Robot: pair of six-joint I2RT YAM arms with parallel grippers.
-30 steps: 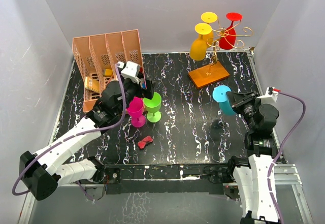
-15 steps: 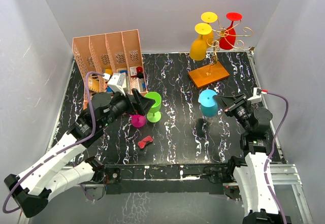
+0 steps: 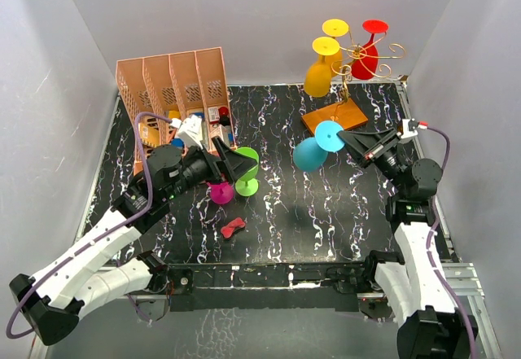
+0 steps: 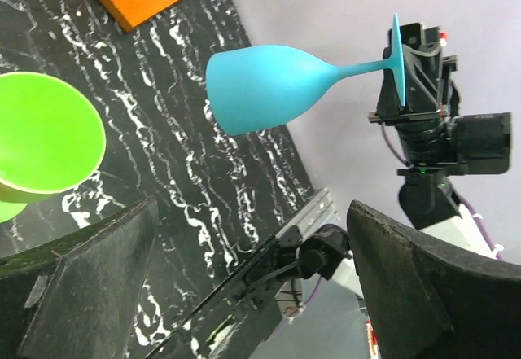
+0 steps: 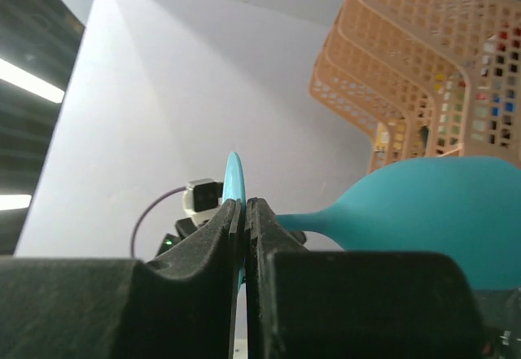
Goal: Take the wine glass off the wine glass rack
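Wine glass, the teal one, has swung in the last second from almost upright over the right side of the bench to hanging tilted in the air nearer the middle, bowl pointing left. It hangs clear of the rack, but is being carried nearer to it. What remains, I judge, is to bring it to the rack.

Nearest the arm bases, the left end effector has stayed near the pink glass and green glass and turned to face right, fingers spread wide and empty. In its wrist view the teal bowl shows between them but well apart, across open bench.

Further back, the right end effector is clamped tight on the thin foot disc of the glass, its fingers nearly meeting, with stem and bowl projecting beyond the fingertips.

Farthest, the wine glass rack stands at the right rear on its wooden base, carrying two yellow glasses and a red glass. From above, the teal foot shows just in front of that base.
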